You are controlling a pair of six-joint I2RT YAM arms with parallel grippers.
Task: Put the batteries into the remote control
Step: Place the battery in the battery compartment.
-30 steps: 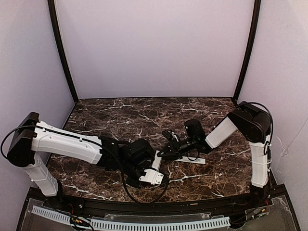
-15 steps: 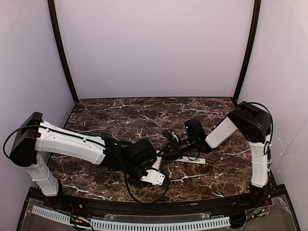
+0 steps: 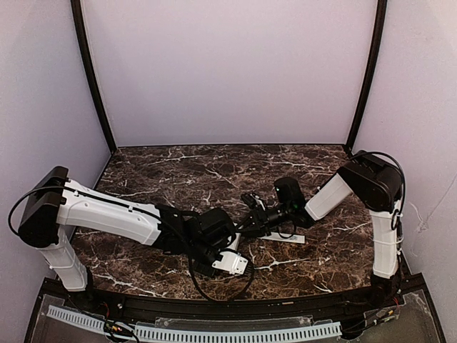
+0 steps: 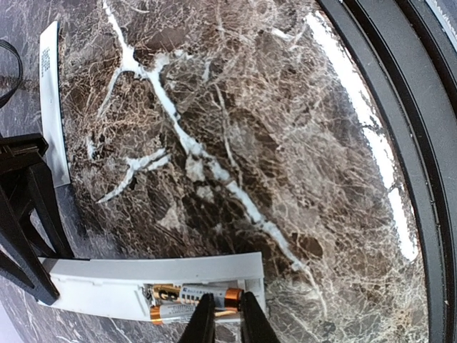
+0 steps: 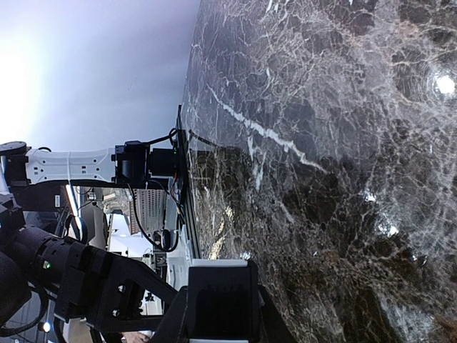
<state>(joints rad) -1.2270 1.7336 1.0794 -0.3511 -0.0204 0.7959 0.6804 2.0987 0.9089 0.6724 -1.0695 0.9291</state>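
The white remote control (image 4: 143,275) lies with its compartment open, and two batteries (image 4: 182,299) with gold-orange ends rest inside. My left gripper (image 4: 228,318) hangs right over them. Its jaws are almost together, with the tips at the upper battery's copper end; I cannot tell whether they pinch it. My right gripper (image 5: 218,318) is shut on the remote's dark end (image 5: 218,296). From above, the right gripper (image 3: 251,214) meets the left wrist (image 3: 211,236) near the table's middle front.
A thin white cover strip (image 4: 51,107) with grey print lies flat beside the remote, seen from above as the cover strip (image 3: 289,238) under the right arm. The table's black front rail (image 4: 400,107) runs close by. The marble top (image 3: 214,168) lies behind.
My left arm has shifted a little to the right toward the remote, and its jaws have narrowed. The right arm and the remote have not moved.
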